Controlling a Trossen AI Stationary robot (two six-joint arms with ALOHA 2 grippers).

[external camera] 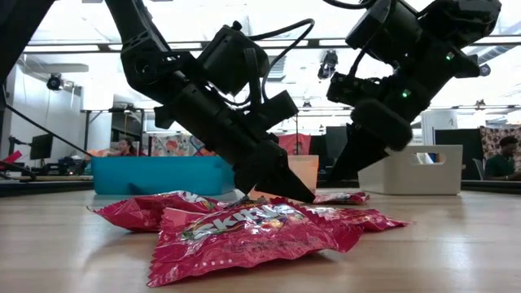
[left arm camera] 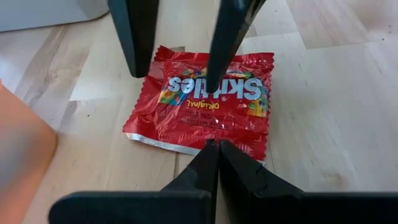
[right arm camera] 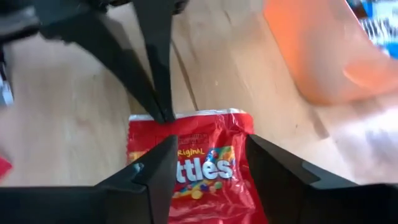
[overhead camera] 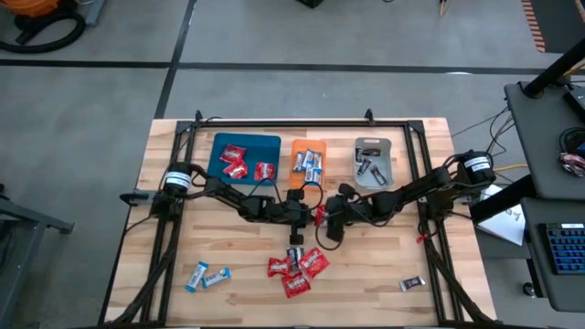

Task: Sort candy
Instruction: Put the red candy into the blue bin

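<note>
Claws | right claw (right arm camera: 205,165) parted astride red candy packet (right arm camera: 208,168); left claw (left arm camera: 217,163) clenched empty, tips at packet's edge

The red packet (left arm camera: 202,102) lying on the bench between the two arms carries the word "Skittles" in white letters, upside down as the left wrist camera sees it, with "ORIGINAL" in smaller letters beside it. From the right wrist the same packet (right arm camera: 199,171) shows only part of its print: "RIGINAL" and "ttles", the rest hidden behind a dark finger. At bench level the nearest red packet (external camera: 252,232) of the pile also bears the white "Skittles" lettering, crumpled and foreshortened but legible. The wrappers seen from above are too small to read.
</note>
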